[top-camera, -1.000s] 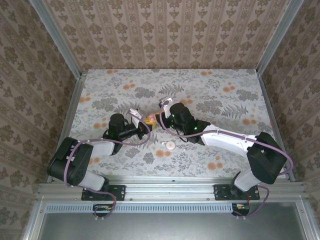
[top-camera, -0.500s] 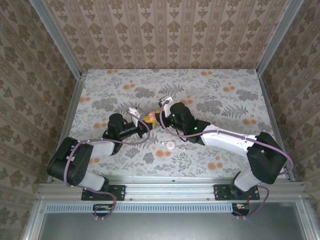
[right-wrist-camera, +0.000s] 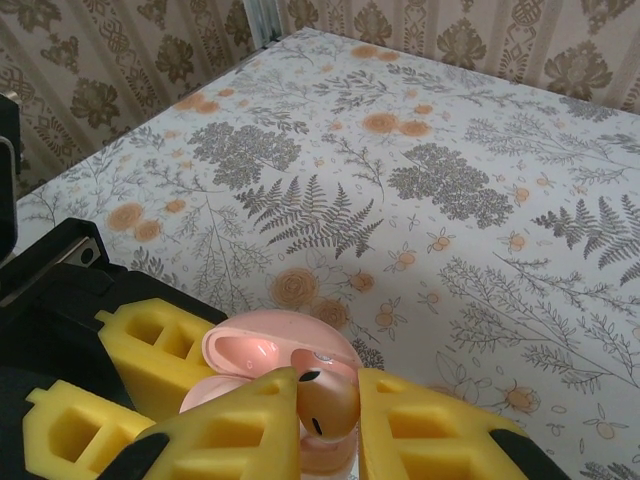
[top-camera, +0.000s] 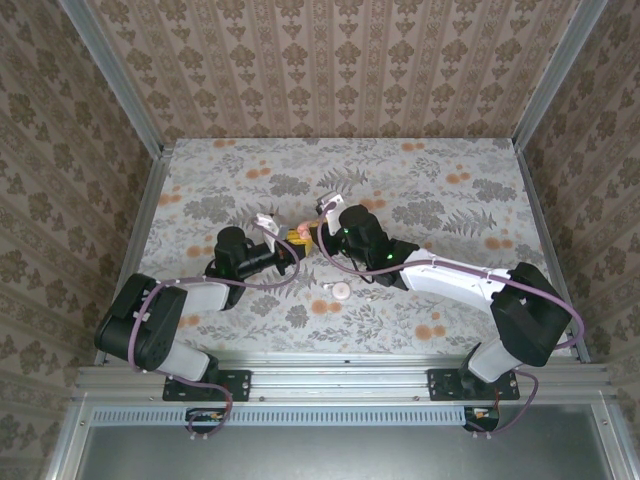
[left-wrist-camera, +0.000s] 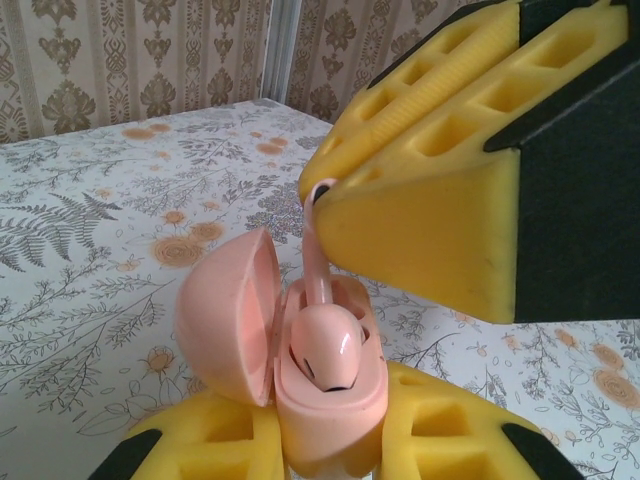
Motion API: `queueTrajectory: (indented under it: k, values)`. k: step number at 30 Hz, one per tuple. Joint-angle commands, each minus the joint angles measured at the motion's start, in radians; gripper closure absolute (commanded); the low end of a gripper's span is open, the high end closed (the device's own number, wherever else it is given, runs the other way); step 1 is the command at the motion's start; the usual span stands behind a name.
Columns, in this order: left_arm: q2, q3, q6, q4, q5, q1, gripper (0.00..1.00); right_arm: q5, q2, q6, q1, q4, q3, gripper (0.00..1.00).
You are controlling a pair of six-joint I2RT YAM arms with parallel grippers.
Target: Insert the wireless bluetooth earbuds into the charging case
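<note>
The left gripper (top-camera: pixel 288 248) and the right gripper (top-camera: pixel 318 232) meet tip to tip just left of centre in the top view, above the flowered table (top-camera: pixel 430 190), each clamped on a small pink thing.

In the left wrist view the left gripper (left-wrist-camera: pixel 320 450) sits at the bottom edge. Its yellow foam fingers (left-wrist-camera: pixel 190 450) are drawn in against both sides of the charging case (left-wrist-camera: pixel 330 405), which stands upright between them. The right gripper (left-wrist-camera: pixel 322 190) comes in from the upper right of that frame as a large yellow and black wedge, its tips directly above the case.

The case's lid (left-wrist-camera: pixel 230 320) is swung open to the left. In the right wrist view the same lid (right-wrist-camera: pixel 265 350) shows just above and left of the right gripper (right-wrist-camera: pixel 325 412), low in the frame.

A seated earbud (left-wrist-camera: pixel 325 355) lies in the case's near well, its rounded back up.

A pinched earbud (right-wrist-camera: pixel 325 400) is squeezed between the right gripper's fingers (right-wrist-camera: pixel 420 420). From the left wrist its thin stem (left-wrist-camera: pixel 316 250) runs from those tips down into the case behind the seated earbud. How deep it goes I cannot tell.

A small round pinkish disc (top-camera: pixel 341 291) lies on the table below the grippers in the top view, apart from both; what it is I cannot tell.
</note>
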Motion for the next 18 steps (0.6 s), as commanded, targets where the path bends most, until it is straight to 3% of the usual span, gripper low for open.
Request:
queueTrajectory:
  k: [1,18]
  values:
    - [-0.002,-0.001,-0.011,0.042,0.024,0.006,0.87,0.005,0.001,-0.045,0.009,0.018,-0.016,0.81]
    - [-0.003,0.000,0.009,0.016,0.028,0.002,0.87,-0.086,-0.028,-0.063,0.016,0.024,-0.029,0.80]
